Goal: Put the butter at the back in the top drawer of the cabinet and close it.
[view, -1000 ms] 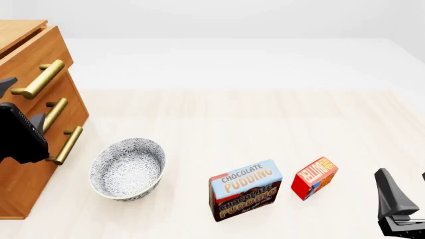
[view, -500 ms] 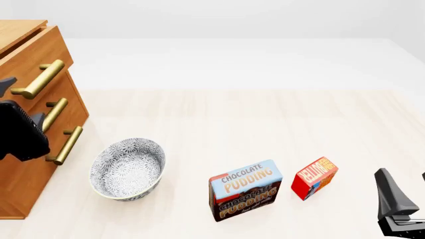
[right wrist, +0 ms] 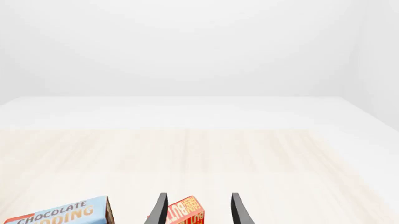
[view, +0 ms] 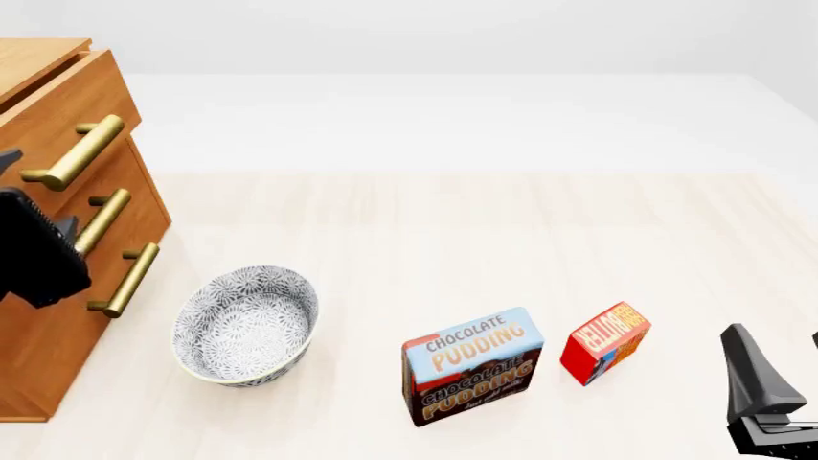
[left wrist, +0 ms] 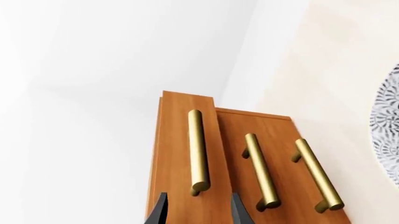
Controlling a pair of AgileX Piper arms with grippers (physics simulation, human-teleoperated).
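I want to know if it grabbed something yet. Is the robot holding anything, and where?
Nothing is held. The left gripper is open near the top drawer's handle; the right gripper is open, with the butter showing between its jaws.

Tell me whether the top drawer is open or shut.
Slightly open: the top drawer front juts a little proud of the two lower fronts; the left gripper sits below its handle.

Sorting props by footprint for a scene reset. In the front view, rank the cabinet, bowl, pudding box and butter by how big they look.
1. cabinet, though partly cut off by the frame
2. bowl
3. pudding box, close to the bowl
4. butter
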